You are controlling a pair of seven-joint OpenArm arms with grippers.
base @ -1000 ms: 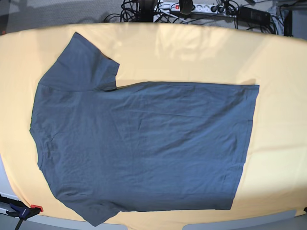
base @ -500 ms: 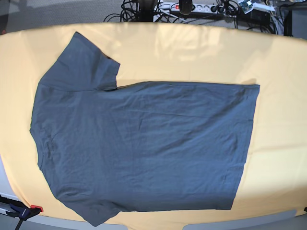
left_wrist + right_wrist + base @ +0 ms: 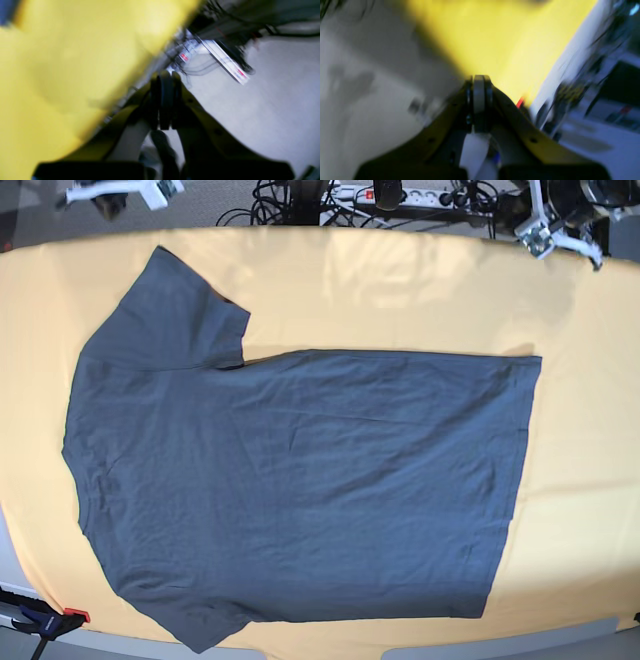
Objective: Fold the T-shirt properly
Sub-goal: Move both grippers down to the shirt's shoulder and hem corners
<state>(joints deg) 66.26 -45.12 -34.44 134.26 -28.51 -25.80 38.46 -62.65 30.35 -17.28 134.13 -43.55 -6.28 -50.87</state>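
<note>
The dark slate-grey T-shirt (image 3: pixel 300 480) lies flat on the yellow table (image 3: pixel 400 280), with its neck end at the left, its hem at the right and both short sleeves spread. In the base view the tip of my left arm (image 3: pixel 558 235) shows at the far right edge and the tip of my right arm (image 3: pixel 120 192) at the far left corner, both well clear of the shirt. The blurred left wrist view has my left gripper (image 3: pixel 165 75) shut and empty over the table's edge. My right gripper (image 3: pixel 478 77) is also shut on nothing.
Cables and a power strip (image 3: pixel 400 195) lie on the floor behind the table's far edge. A blue and red clamp (image 3: pixel 45 618) grips the near left corner. Bare yellow cloth surrounds the shirt on the far and right sides.
Both arm tips have come into the base view at the top corners, where none showed before. The T-shirt has not moved.
</note>
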